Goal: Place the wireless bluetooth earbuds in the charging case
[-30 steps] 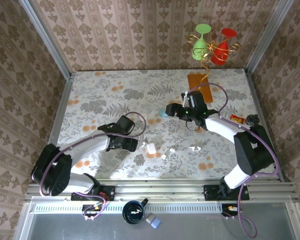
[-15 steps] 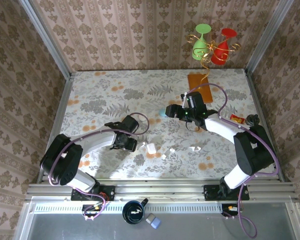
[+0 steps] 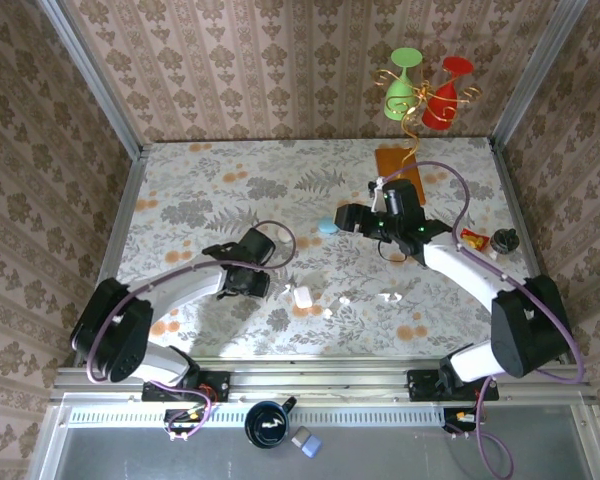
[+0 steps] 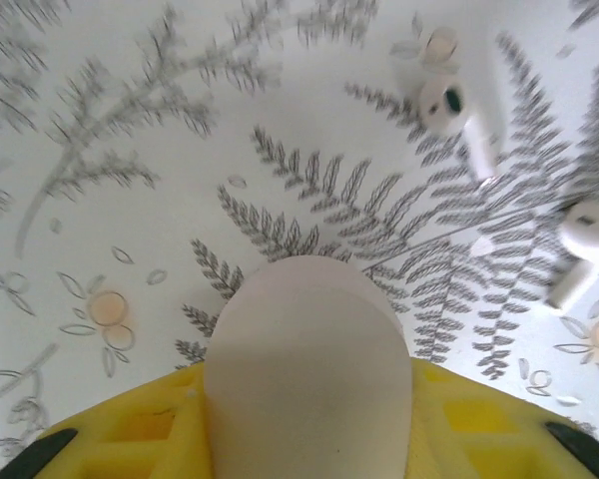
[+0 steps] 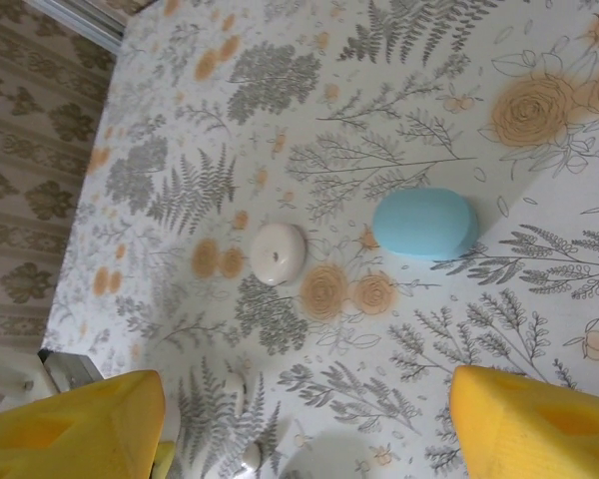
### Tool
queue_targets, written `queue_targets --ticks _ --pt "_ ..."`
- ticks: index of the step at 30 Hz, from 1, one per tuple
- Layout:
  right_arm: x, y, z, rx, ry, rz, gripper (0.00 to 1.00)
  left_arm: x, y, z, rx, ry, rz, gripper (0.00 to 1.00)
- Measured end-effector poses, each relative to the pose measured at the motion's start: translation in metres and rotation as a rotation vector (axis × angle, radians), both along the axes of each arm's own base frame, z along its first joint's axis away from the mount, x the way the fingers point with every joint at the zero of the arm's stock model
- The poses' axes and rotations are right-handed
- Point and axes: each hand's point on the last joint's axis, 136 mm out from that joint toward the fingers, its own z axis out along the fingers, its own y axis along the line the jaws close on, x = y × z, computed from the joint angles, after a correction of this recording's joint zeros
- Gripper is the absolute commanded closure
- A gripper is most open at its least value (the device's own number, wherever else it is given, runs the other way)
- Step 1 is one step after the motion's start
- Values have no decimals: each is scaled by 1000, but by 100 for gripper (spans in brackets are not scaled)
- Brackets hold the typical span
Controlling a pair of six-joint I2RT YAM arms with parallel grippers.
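A white charging case (image 4: pixel 307 369) stands on the floral table (image 3: pixel 280 289) between my left gripper's (image 4: pixel 307 409) yellow fingers (image 4: pixel 130 439), which press against both of its sides. From above, that case (image 3: pixel 303 297) sits at the tip of the left gripper. Two white earbuds (image 4: pixel 444 100) (image 4: pixel 589 230) lie just beyond it, and the top view shows them (image 3: pixel 327 313) (image 3: pixel 345 299) with another (image 3: pixel 388 296) further right. My right gripper (image 3: pixel 348 218) (image 5: pixel 304 419) hangs open and empty above the table, next to a blue case (image 5: pixel 425 224) (image 3: pixel 327 227).
A round white case (image 5: pixel 278 252) lies left of the blue one. An orange pad (image 3: pixel 400 162) and a stand with green (image 3: pixel 400 95) and red (image 3: pixel 442 100) glasses are at the back right. A red packet (image 3: pixel 472 237) lies by the right wall.
The left gripper has turned at the wrist and closed its jaws onto the white case. The right arm has shifted slightly right and back, still open.
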Motion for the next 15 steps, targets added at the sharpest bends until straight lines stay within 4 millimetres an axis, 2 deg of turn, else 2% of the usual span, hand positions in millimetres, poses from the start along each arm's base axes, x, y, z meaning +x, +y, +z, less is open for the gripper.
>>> queue_targets --ticks 4,7,15 --pt "-16 2 14 8 -4 36 24 13 -10 31 -77 -134 -52 71" --pt "-28 8 15 16 11 82 24 18 -20 51 -146 -233 -120 72" --pt "-54 33 14 66 68 204 24 17 -55 84 -291 -401 -376 77"
